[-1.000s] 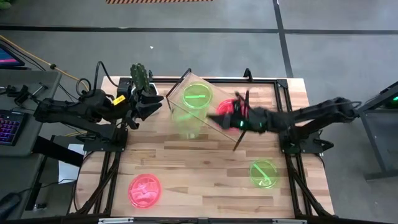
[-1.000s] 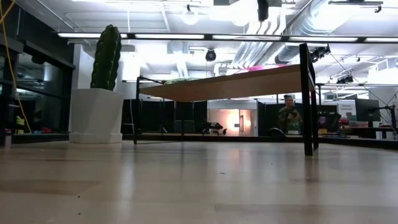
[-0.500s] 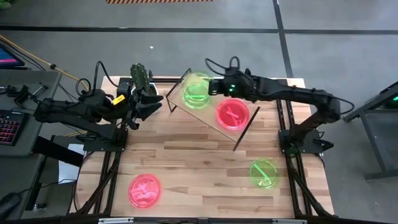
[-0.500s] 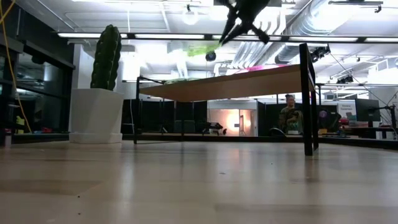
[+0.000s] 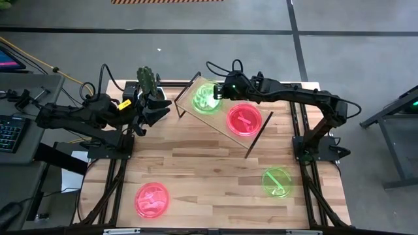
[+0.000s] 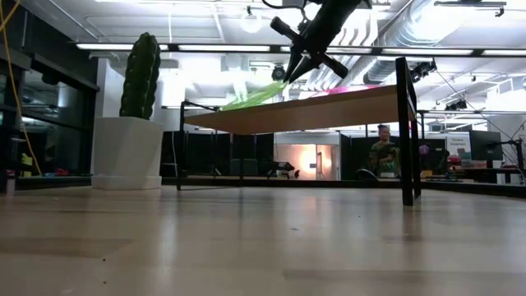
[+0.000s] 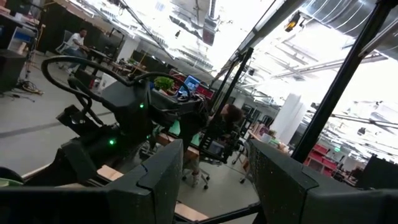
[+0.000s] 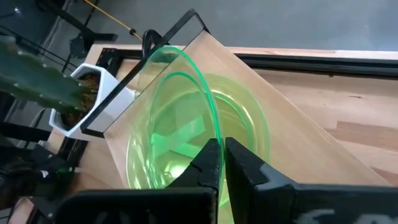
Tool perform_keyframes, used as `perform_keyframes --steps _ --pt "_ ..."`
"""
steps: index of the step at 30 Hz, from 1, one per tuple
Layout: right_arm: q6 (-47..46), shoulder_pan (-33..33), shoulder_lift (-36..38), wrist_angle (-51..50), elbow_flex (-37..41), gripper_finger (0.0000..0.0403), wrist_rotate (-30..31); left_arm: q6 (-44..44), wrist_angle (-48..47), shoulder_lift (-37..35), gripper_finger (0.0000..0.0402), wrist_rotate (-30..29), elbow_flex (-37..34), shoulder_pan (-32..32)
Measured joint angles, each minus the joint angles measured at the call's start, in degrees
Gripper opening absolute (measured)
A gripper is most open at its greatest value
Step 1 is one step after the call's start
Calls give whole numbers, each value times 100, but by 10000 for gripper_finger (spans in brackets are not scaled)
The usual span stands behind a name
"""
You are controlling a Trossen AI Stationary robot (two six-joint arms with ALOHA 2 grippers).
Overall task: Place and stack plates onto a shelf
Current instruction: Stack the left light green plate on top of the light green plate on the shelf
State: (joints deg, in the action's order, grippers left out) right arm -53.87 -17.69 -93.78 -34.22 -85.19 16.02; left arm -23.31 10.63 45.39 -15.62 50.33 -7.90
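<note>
My right gripper (image 5: 219, 91) hangs over the far left end of the shelf (image 5: 262, 130) and is shut on a neon green plate (image 5: 206, 99). In the right wrist view a second green outline (image 8: 245, 124) shows beneath that plate on the board. One pink plate (image 5: 243, 119) lies flat on the shelf beside it. On the tabletop lie another pink plate (image 5: 151, 200) and another green plate (image 5: 277, 181). My left gripper (image 5: 163, 108) waits open beside the cactus (image 5: 148, 79), touching nothing. My right gripper pinches the green plate's rim (image 8: 214, 134) between its two fingers (image 8: 208, 163), slanting down from above on the plate's right side. The plate tilts down away from the fingers (image 6: 297, 64). Its far lower edge (image 6: 234, 104) reaches the shelf board.
The cactus in its white pot (image 6: 127, 152) stands at the table's far left corner, close to the shelf's left leg (image 6: 180, 144). Black frame legs (image 6: 406, 140) stand at the shelf ends. Bare tabletop (image 5: 215, 170) lies between the shelf and the two loose plates.
My right gripper has carried the green plate from the middle of the shelf toward its far left end. It has then come down. The plate, lifted clear half a second ago, now tilts with its lower edge on the shelf.
</note>
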Motion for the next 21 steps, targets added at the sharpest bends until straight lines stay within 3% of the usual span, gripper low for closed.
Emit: perform_keyframes --steps 12,15,21 --pt "-115 -7 0 110 0 12 1 106 -2 0 175 -20 0 0" --pt "-105 -7 0 110 0 44 1 107 -2 0 175 -20 0 0" --pt "-11 -7 6 110 2 146 -5 105 -2 0 175 -22 0 0"
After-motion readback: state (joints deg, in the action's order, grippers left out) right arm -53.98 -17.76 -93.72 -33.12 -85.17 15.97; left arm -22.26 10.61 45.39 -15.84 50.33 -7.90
